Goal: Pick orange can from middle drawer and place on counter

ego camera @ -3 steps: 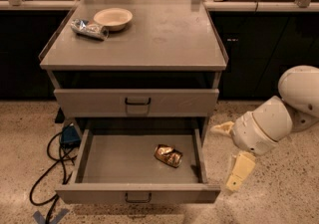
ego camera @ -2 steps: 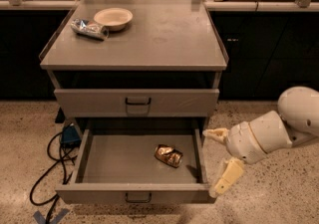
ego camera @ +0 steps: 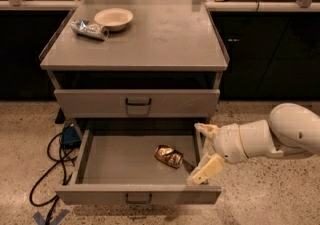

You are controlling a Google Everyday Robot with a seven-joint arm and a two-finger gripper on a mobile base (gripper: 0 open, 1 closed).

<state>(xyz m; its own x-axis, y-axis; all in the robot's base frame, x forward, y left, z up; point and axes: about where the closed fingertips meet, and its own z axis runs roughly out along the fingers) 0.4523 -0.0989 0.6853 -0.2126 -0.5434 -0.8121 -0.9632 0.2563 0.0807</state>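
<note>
The orange can [ego camera: 168,156] lies on its side on the floor of the open middle drawer [ego camera: 115,166], right of centre. It is golden-orange, crumpled and shiny. My gripper [ego camera: 204,150] is over the drawer's right wall, just right of the can and apart from it. Its two pale fingers are spread, one [ego camera: 205,129] near the back and one [ego camera: 206,169] near the front, with nothing between them. The counter [ego camera: 150,34] is the grey cabinet top above.
On the counter's back left lie a silver-blue can [ego camera: 90,29] on its side and a pale bowl [ego camera: 113,18]. A closed drawer [ego camera: 137,103] sits above the open one. Black cables [ego camera: 52,164] and a blue object [ego camera: 70,135] lie on the floor at left.
My arm has swung left, bringing the gripper from beside the cabinet to over the drawer's right wall, close to the can. The can has not moved.
</note>
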